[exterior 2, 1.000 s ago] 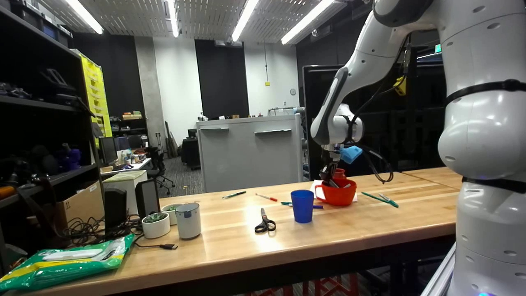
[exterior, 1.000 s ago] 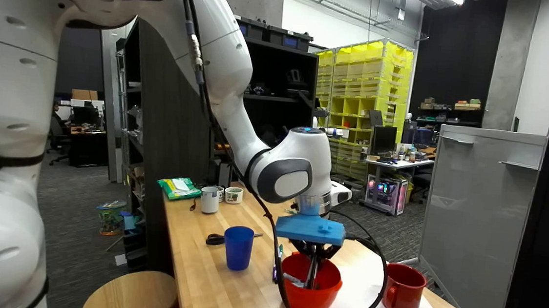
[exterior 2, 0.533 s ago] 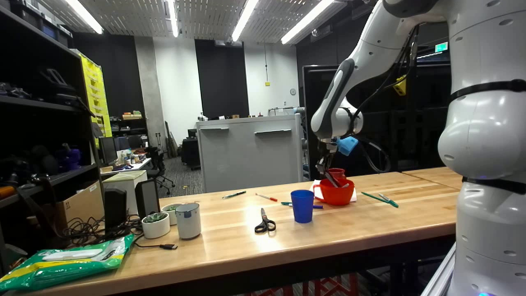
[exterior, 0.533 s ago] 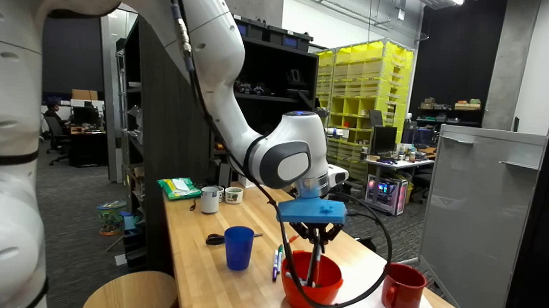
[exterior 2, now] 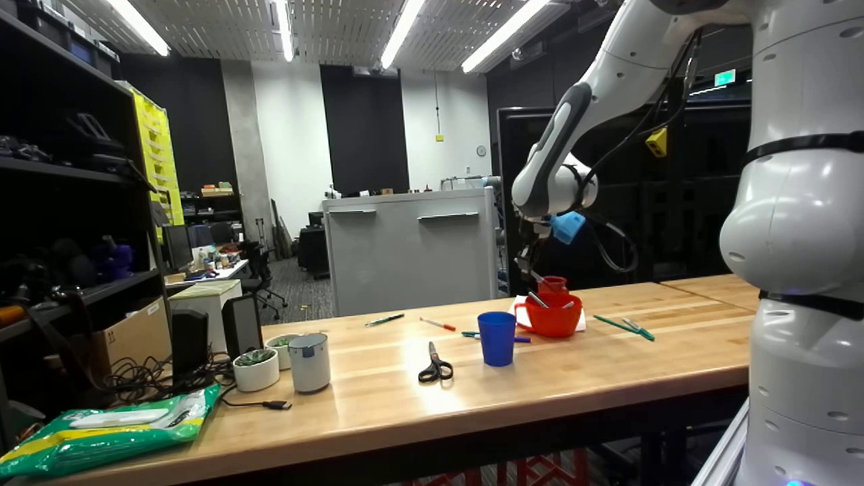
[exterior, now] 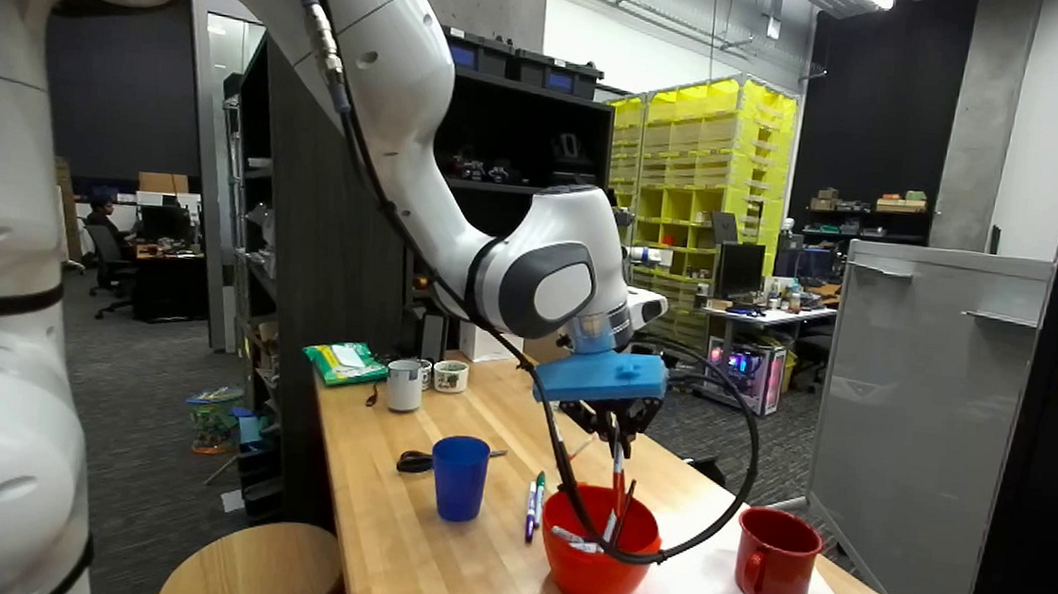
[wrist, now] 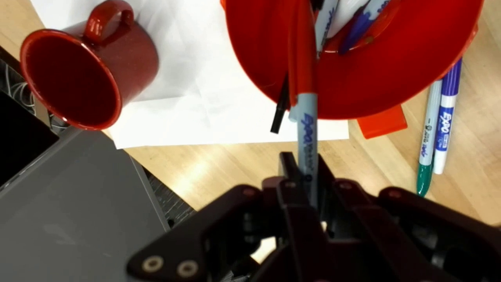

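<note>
Tool (wrist: 306,169) pinched around red-capped marker (wrist: 307,117), its rear end hidden; red bowl (wrist: 368,84) cropped in wrist view.

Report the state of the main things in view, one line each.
Pincer: shut on red-capped marker
Red-capped marker: held, cap on, cap end down
Red bowl: upright, markers inside
Red mug: upright, on white paper
White paper: creased
Blue cup: upright
Scissors: lying flat, blades look closed
Purple-capped marker: cap on, lying flat
Green-capped marker: cap on, lying flat
</note>
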